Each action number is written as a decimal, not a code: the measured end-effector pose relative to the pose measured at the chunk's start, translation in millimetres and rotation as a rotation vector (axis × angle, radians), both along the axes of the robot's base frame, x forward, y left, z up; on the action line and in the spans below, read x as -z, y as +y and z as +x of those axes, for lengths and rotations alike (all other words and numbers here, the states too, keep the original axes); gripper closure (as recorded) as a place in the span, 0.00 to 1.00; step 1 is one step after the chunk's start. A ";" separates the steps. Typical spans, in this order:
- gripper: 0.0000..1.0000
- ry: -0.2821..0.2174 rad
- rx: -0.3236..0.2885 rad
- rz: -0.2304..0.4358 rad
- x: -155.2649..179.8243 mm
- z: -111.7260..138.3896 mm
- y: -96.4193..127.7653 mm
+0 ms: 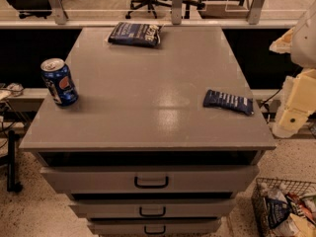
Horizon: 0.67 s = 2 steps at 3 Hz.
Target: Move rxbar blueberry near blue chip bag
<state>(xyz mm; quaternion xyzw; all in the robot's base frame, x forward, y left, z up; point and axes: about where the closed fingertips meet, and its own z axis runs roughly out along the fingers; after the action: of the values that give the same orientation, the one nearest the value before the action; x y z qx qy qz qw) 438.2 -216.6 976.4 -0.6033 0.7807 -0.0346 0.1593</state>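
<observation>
The rxbar blueberry point(228, 101) is a small flat dark blue wrapper with white lettering. It lies on the right side of the grey cabinet top point(148, 83), near the right edge. The blue chip bag point(135, 33) is a larger puffy dark blue bag lying at the far edge of the top, left of centre. My gripper point(290, 117) is the lower end of the cream arm at the right edge of the view. It is off the cabinet, right of the bar and apart from it.
A blue soda can point(59, 82) stands upright near the left edge of the top. The cabinet has drawers with dark handles point(151, 182) in front. A wire basket point(286, 211) with packets stands on the floor at the lower right. A railing and office chairs are behind.
</observation>
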 end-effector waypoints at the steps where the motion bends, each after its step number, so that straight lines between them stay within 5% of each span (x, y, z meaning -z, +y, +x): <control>1: 0.00 -0.002 0.000 0.000 -0.3 0.1 0.1; 2: 0.00 -0.013 0.008 0.045 14.6 19.6 -2.1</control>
<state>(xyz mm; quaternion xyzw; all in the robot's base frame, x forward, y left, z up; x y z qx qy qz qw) 457.8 -218.7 961.8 -0.5961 0.7827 -0.0218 0.1777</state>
